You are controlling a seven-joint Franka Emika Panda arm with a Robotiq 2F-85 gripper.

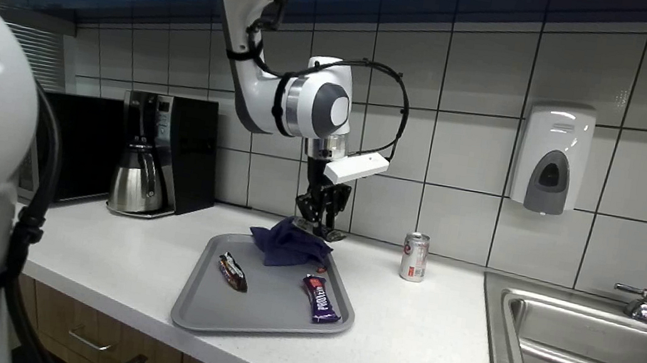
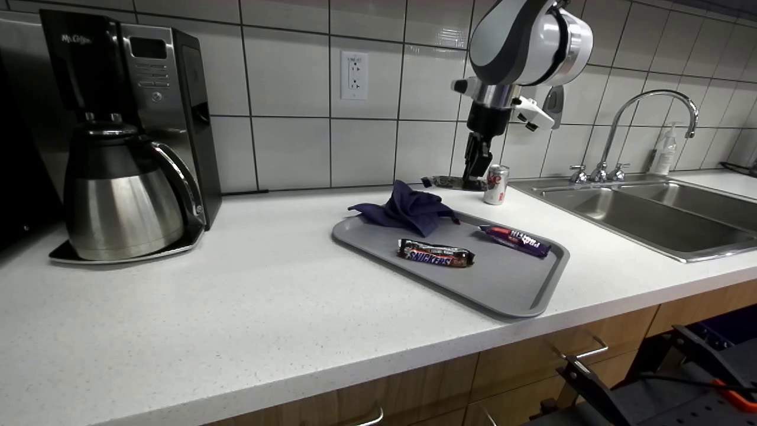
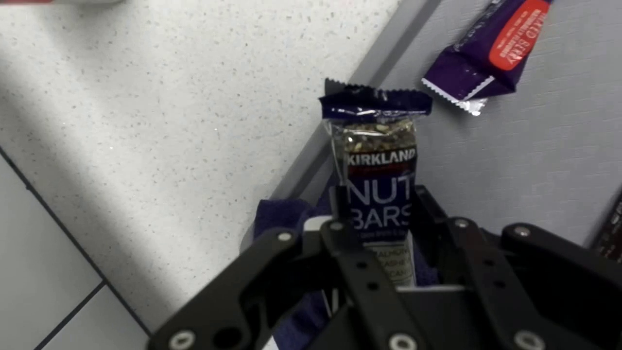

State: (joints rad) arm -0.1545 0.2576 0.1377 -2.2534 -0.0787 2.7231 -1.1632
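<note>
The gripper (image 3: 381,206) pinched the nut bar (image 3: 381,167) between partly closed fingers, above the cloth (image 1: 287,246). Its slick sides could slip free; a low swing toward three o'clock in an exterior view risked toppling the can (image 1: 415,256).

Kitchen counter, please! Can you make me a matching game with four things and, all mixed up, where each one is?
Things
1. nut bar
2. can
3. cloth
4. pot

Places
A. crumpled over the edge of the tray
B. in the coffee maker
C. held by the gripper
D. standing between the tray and the sink

Right pairs: 1-C, 2-D, 3-A, 4-B
</note>
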